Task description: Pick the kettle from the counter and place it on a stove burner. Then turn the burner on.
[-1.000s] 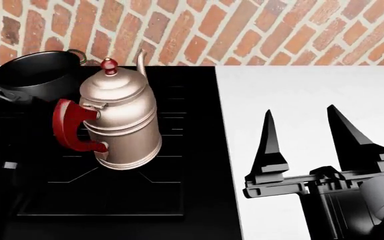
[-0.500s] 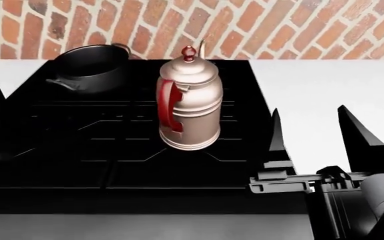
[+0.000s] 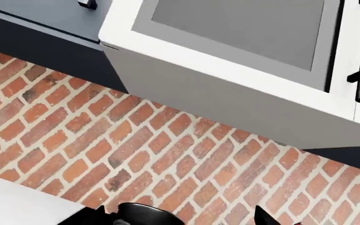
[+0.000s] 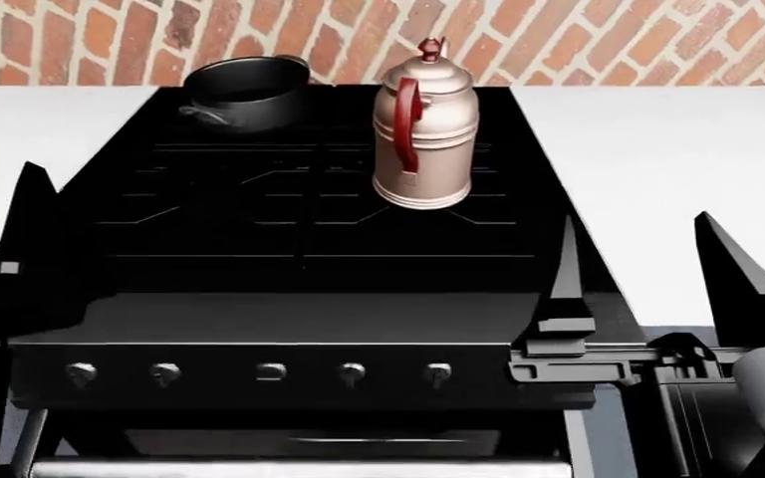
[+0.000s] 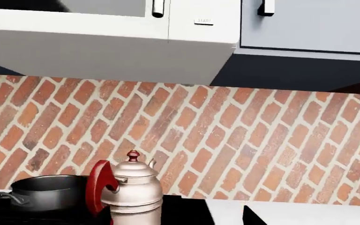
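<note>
Surroundings: a dark grey pot [image 4: 243,92] sits at the back left of the black range [image 4: 290,329], at about 9 o'clock from the kettle and apart from it; a brick wall [image 4: 596,40] runs behind; white counter [image 4: 675,159] lies on either side of the range
Knobs: five small silver knobs [image 4: 271,372] show in a row along the range front, nearer the camera than the grates, with nothing between them and the arms
Kettle place: the kettle [image 4: 422,134] stands on a stove burner [image 4: 356,199] at the back of the range, right of centre, free of both grippers
Kettle axis: long axis upright; red handle faces the camera and slightly left, about 7 o'clock in the head view; red lid knob on top; the spout shows only as a thin tip behind the lid in the right wrist view
Right gripper [image 4: 648,289]: low at 4 o'clock from the kettle, well apart from it, fingers [image 4: 566,284] spread and released, holding nothing
Left gripper [image 4: 11,249]: at the left edge of the range; one dark finger shows, so whether it is spread or clenched I cannot tell
Overhead: a white microwave [image 5: 105,42] under grey-blue cabinets [image 5: 311,23]
Writing: a small button on the microwave reads "START"
</note>
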Motion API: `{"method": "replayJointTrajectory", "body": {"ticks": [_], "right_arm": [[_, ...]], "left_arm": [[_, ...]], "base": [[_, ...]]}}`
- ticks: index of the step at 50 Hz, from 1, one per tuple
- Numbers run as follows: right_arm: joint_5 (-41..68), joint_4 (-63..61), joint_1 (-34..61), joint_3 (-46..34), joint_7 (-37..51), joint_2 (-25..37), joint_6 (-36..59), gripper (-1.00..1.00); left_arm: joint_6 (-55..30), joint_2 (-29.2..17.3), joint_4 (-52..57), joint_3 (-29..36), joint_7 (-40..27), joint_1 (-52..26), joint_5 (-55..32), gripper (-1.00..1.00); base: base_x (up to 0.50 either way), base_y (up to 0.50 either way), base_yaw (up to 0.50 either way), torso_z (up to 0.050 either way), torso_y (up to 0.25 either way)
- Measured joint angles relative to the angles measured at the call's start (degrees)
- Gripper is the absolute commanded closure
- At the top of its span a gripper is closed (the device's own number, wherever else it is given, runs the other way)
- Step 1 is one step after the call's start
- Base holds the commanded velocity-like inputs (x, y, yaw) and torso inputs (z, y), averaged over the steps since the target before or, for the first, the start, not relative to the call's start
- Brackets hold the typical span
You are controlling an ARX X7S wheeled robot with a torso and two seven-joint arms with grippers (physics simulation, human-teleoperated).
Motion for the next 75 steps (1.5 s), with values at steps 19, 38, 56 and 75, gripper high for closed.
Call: {"method": "replayJointTrajectory", "body": {"ticks": [19, 38, 56, 75], "right_arm": [[-0.58, 1.77, -1.72, 0.09, -1.86, 0.72, -4.38, -1.0], [-1.93, 5.77, -5.63, 1.1, -4.4, 2.24, -11.68, -1.0], [-2.08, 6.74, -6.87, 1.6, -4.86, 2.79, -13.7, -1.0], [-2.16, 6.65, -7.14, 1.77, -4.87, 2.91, -13.94, -1.0]], "left_arm": [[-2.89, -0.53, 1.36, 2.79, -2.8, -1.66, 1.35, -1.0], [-3.84, -0.68, 3.57, 3.31, -6.53, -6.51, 2.34, -1.0], [-2.61, -0.39, 4.91, 2.91, -7.4, -6.71, 3.55, -1.0], [-1.98, -0.57, 5.55, 3.05, -7.76, -6.52, 4.05, -1.0]], "base": [[-0.29, 0.1, 0.0, 0.0, 0.0], [0.0, 0.0, 0.0, -0.042, -0.027], [0.0, 0.0, 0.0, -0.05, -0.019], [0.0, 0.0, 0.0, -0.05, -0.029]]}}
